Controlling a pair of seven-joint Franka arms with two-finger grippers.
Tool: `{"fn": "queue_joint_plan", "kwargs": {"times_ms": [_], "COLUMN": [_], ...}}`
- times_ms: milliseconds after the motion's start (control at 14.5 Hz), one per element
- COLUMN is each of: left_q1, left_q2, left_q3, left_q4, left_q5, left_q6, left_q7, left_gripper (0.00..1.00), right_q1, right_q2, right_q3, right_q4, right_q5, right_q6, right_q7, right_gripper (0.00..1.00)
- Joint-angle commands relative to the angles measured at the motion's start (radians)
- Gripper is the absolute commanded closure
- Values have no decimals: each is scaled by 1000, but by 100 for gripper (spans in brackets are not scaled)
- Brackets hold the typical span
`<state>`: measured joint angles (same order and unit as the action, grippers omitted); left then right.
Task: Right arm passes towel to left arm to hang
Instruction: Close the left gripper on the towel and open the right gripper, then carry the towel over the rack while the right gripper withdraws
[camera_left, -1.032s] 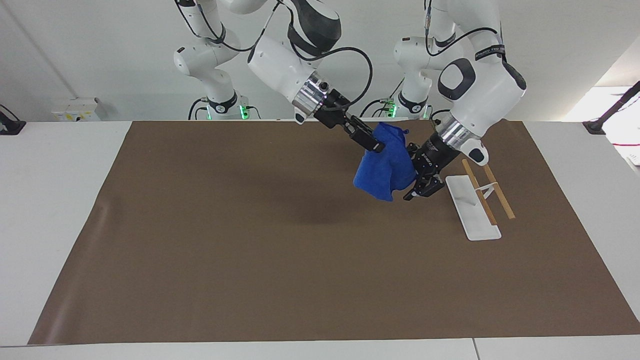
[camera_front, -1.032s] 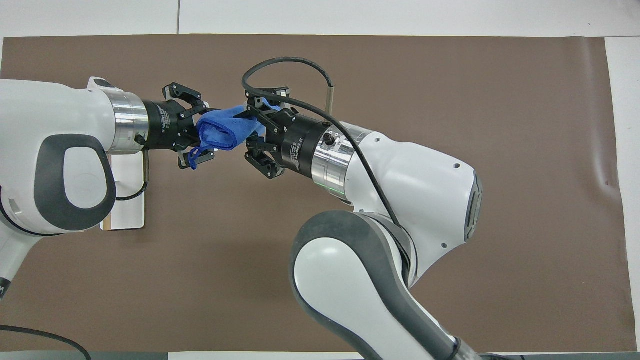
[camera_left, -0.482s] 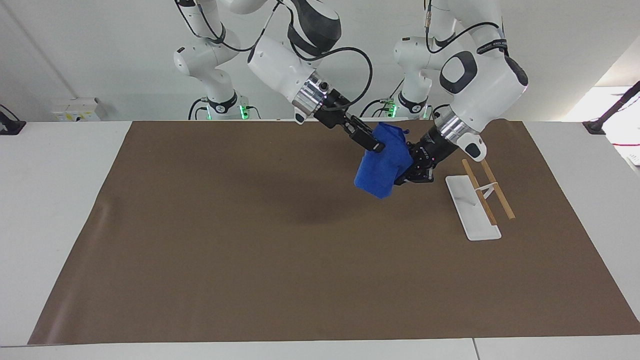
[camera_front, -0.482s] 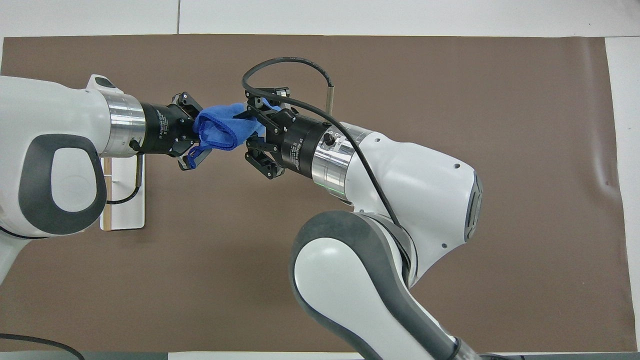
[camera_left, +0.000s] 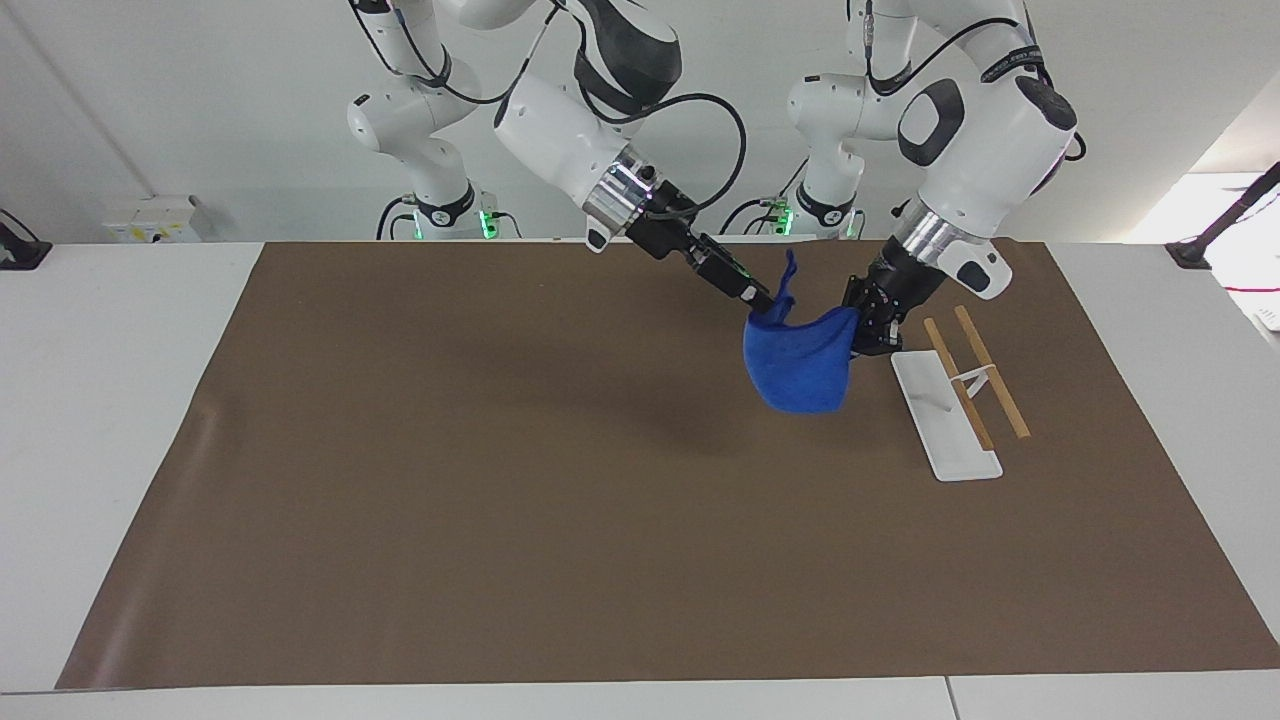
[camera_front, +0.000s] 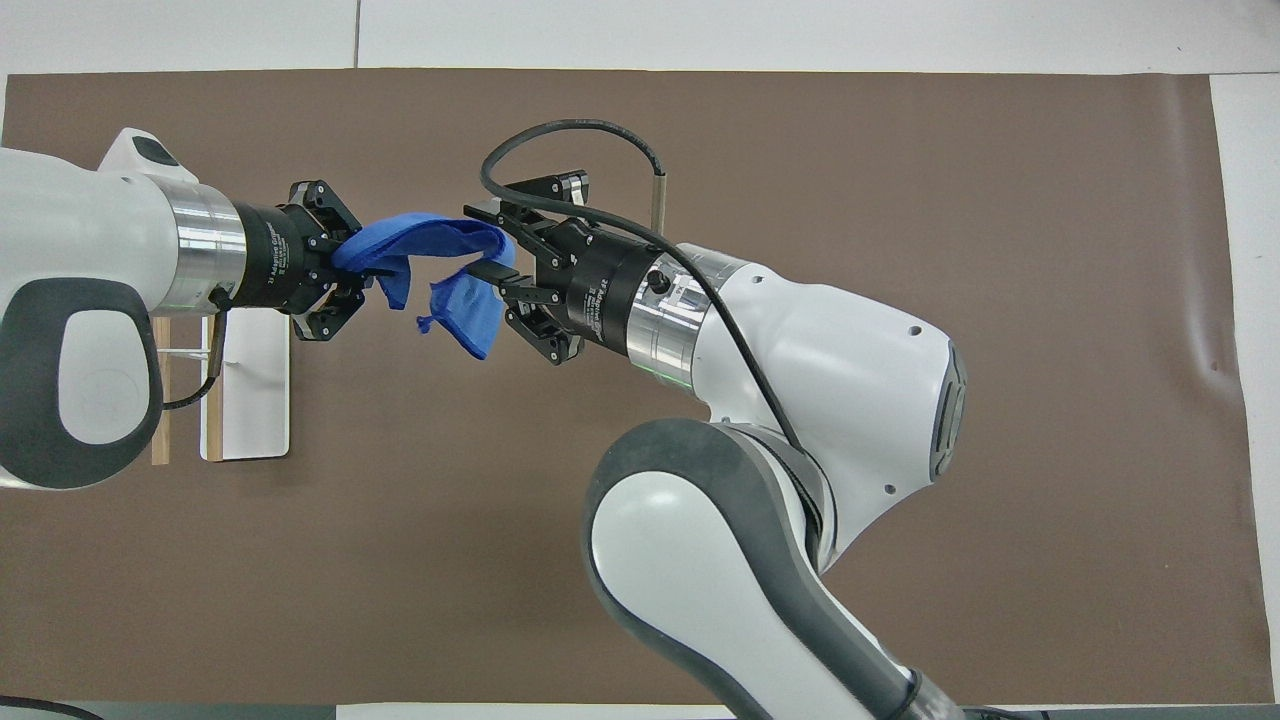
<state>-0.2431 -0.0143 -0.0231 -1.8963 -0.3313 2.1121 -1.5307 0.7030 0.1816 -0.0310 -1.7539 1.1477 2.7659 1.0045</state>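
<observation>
L gripper (camera_left: 862, 322) clamped tight on one end of towel (camera_left: 797, 365); R gripper (camera_left: 752, 292) fingers spread in overhead view, cloth draped over tip, real grip unclear. Towel sags mid-air betw. both, over mat beside rack (camera_left: 958, 395). Judged: handover nearly done, L needs sole hold to hang it.

Towel (camera_left: 797, 368): soft matt blue cloth. Table cover (camera_left: 500, 500): matt brown paper. Rack (camera_left: 945, 415): smooth white plastic base, bare wooden rails. Arm shells: glossy white.
</observation>
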Motion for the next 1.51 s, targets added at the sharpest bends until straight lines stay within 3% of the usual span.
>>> {"fn": "queue_joint_plan", "kwargs": {"times_ms": [0, 344, 482, 619, 964, 1239, 1445], "left_q1": [2, 1, 1, 2, 114, 211, 309], "left_q2": [-19, -71, -82, -91, -171, -171, -177], "left_q3": [3, 3, 3, 3, 3, 3, 2], "left_q4": [-7, -72, -98, -125, -312, -326, -369], "left_q5": [142, 400, 489, 540, 630, 633, 633], "left_q6": [-24, -5, 25, 60, 234, 305, 409], "left_q7": [53, 76, 96, 95, 92, 84, 86], "left_gripper": [100, 100, 100, 100, 100, 100, 100], "right_q1": [-55, -195, -259, -339, -506, -580, -631], "right_q2": [-25, -74, -68, -60, -71, -108, -194], "right_q3": [-1, -1, -1, -1, 0, -3, -4], "right_q4": [-70, -226, -239, -237, -176, -41, -33], "right_q5": [-54, -270, -380, -552, -1029, -1161, -1168], "right_q6": [9, -20, -77, -158, -489, -786, -848], "right_q7": [-197, -571, -685, -747, -767, -859, -914], "right_gripper": [0, 0, 0, 0, 0, 0, 0]}}
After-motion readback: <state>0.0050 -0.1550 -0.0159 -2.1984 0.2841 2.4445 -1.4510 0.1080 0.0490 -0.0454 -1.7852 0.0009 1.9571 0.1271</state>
